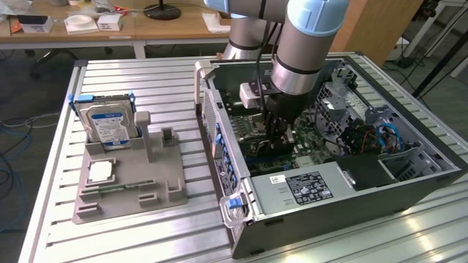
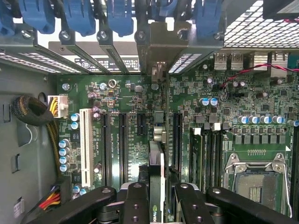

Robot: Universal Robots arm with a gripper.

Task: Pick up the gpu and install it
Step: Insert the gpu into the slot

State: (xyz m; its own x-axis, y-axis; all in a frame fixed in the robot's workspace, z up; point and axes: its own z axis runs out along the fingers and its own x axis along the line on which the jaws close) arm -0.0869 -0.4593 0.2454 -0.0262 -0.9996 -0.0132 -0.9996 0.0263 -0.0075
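One gripper is half closed on the one gpu, held edge-on just ahead of its fingers, over the motherboard slots inside the open computer case. Away from the gripper, a grey holder on the tabletop carries one hard drive.

Seen edge-on in the wrist view, the gpu shows no face, its lower end lost behind the gripper, itself cut by the frame, while the gripper masks part of the motherboard.
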